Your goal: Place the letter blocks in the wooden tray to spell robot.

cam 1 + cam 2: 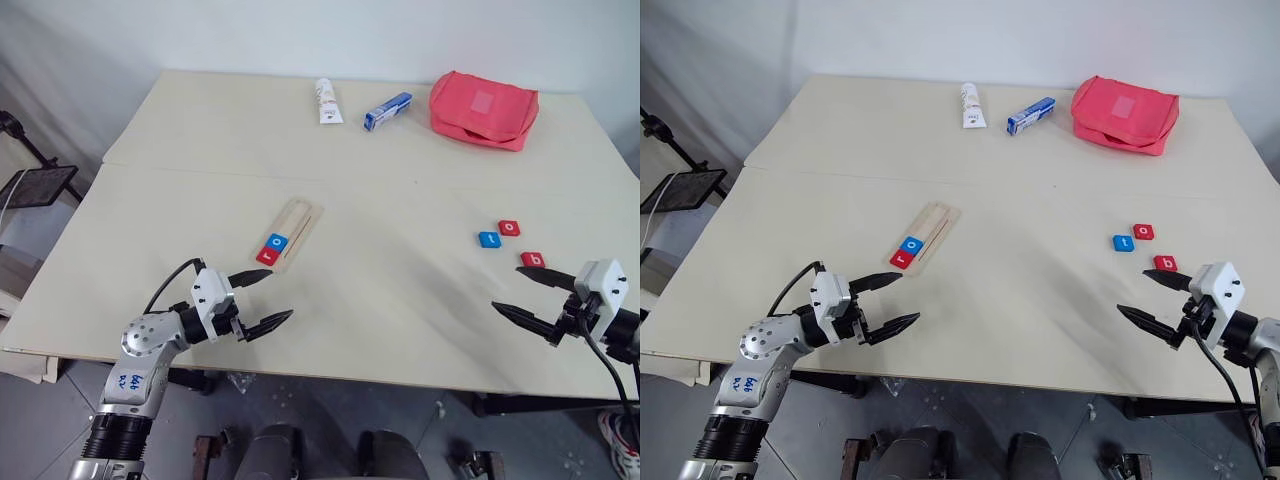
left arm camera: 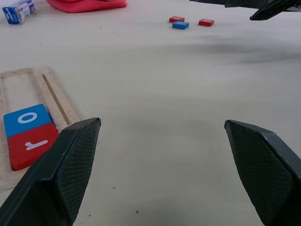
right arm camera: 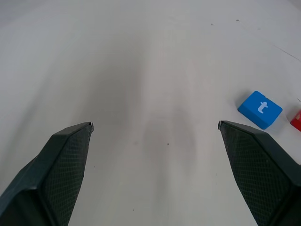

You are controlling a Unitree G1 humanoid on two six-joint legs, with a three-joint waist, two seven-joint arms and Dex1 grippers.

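Note:
The wooden tray (image 1: 303,215) lies slanted near the table's middle. At its near end sit a red "r" block (image 1: 267,256) and a blue "o" block (image 1: 277,241), side by side. My left gripper (image 1: 279,293) hovers open just in front of that end, with nothing in it. On the right lie three loose letter blocks: a blue "t" (image 1: 488,239), a red "o" (image 1: 510,227) and a red "b" (image 1: 533,260). Just in front of the "b" is my right gripper (image 1: 507,288), open and holding nothing. In the right wrist view the "t" (image 3: 260,108) lies beyond one finger.
At the table's far side lie a white tube (image 1: 327,101), a blue-and-white box (image 1: 388,110) and a pink pouch (image 1: 483,108). A seam runs across the tabletop behind the tray. Both grippers hang near the table's front edge. A black stand (image 1: 40,185) is off to the left.

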